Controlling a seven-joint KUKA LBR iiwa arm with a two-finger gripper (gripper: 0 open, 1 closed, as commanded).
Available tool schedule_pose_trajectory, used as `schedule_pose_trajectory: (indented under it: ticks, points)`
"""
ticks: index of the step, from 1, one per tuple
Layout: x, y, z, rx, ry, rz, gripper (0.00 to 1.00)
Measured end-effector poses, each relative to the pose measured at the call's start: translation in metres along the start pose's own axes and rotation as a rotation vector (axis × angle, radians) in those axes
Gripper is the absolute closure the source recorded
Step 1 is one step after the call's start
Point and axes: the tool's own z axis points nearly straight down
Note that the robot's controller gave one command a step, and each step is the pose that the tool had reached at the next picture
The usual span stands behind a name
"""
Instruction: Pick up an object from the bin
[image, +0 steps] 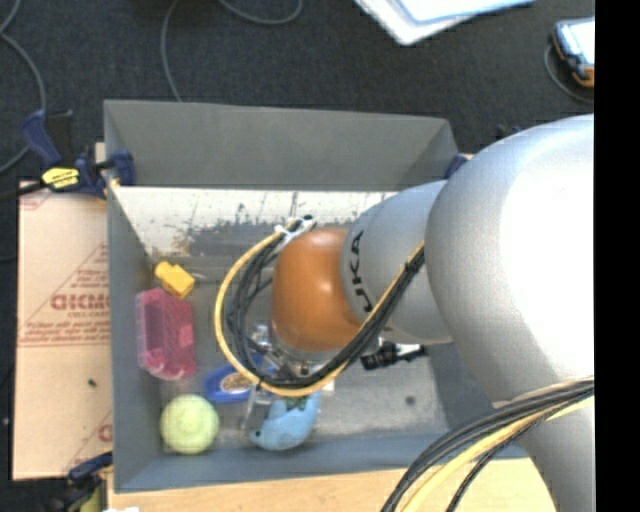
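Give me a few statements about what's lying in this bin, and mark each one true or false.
1. A yellow-green ball lies in the bottom-left corner of the bin as the view shows it. True.
2. The pink box lies to the right of the arm. False: it lies left of the arm, by the bin's left wall.
3. A small yellow block lies just above the pink box in the view. True.
4. The light blue soft thing rests against the top wall. False: it lies near the bottom wall, just below the arm's orange cover.
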Motion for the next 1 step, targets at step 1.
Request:
schedule_pose_trajectory:
  ticks: [1]
  points:
    - [-0.0341, 0.0245, 0.0001, 0.003, 0.007, -0.077, 1.0]
